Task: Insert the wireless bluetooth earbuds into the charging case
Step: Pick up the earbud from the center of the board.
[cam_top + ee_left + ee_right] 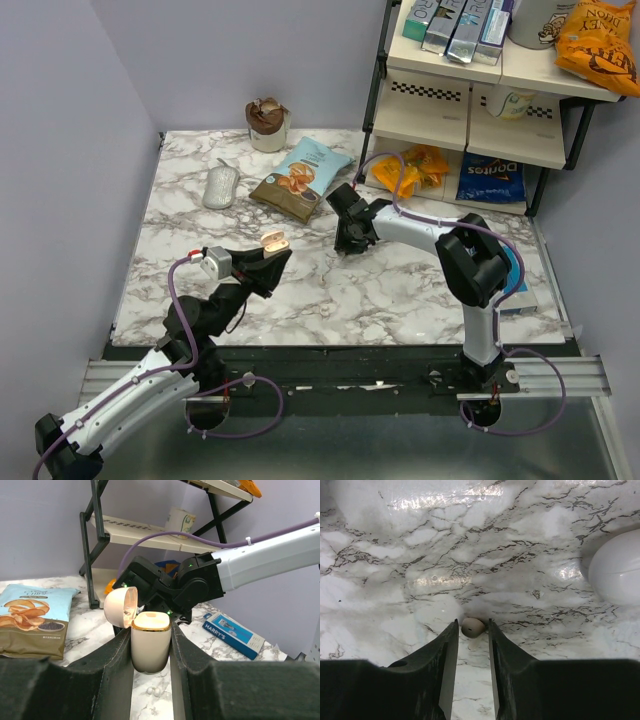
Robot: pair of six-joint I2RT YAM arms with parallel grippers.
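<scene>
Here, the charging case (150, 647) is clamped upright between the left jaws, lid hinged open sideways, with the left arm (150, 385) raised over the bench (400, 290). The right jaws are narrowly parted and lowered to the bench by the outstretched right arm (420, 228). One earbud (473, 627) lies between their tips; whether it is gripped cannot be told.

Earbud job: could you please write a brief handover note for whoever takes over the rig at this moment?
Left pincer: shut on the case, held upright off the table with its lid open.
Right pincer: down at the table, one finger on either side of an earbud; grip unclear.
Done: case open and held ready.
Left: lift that earbud, seat it in the case, then do the second one, which I cannot locate for sure.
</scene>
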